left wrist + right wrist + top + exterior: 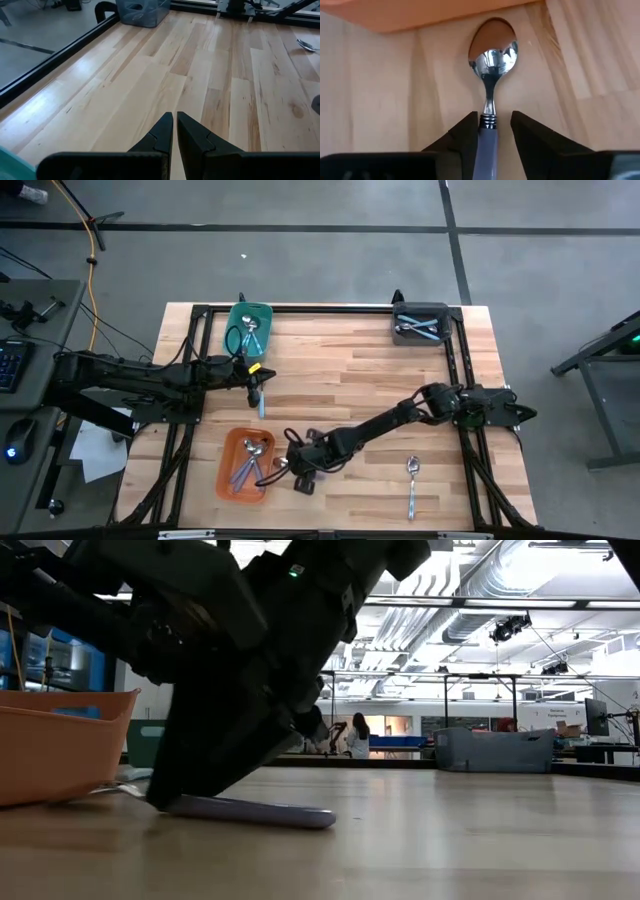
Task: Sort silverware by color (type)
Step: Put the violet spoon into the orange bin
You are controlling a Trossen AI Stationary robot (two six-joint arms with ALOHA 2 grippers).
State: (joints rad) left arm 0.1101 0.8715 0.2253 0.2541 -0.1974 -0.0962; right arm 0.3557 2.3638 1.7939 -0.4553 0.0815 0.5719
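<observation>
My right pincer [491, 131] is down at the table [360, 380], just beside the orange bin [232, 480], with its fingers [462, 135] parted on either side of a purple spoon [490, 107]. The handle runs between them with a sliver of gap on one side only, so I am straddling it rather than clamping it. The spoon lies flat on the wood, its shiny bowl pointing at the bin's wall and nearly touching it. From table height the purple handle [255, 810] shows lying on the boards under my arm.

My left pincer [175, 131] waits over the table near the teal bin [250, 328], fingers pressed together on nothing. A light blue spoon [261, 402] lies on the table right below it.

More spoons are already sorted: a few in the orange bin [248, 463], some in the teal bin [250, 332], and some in the grey bin [420, 328] at the far right corner. One pale spoon [412, 485] lies alone on the table near the front edge, well apart from everything else.

A person [357, 737] sits far back in the room beyond the table.
</observation>
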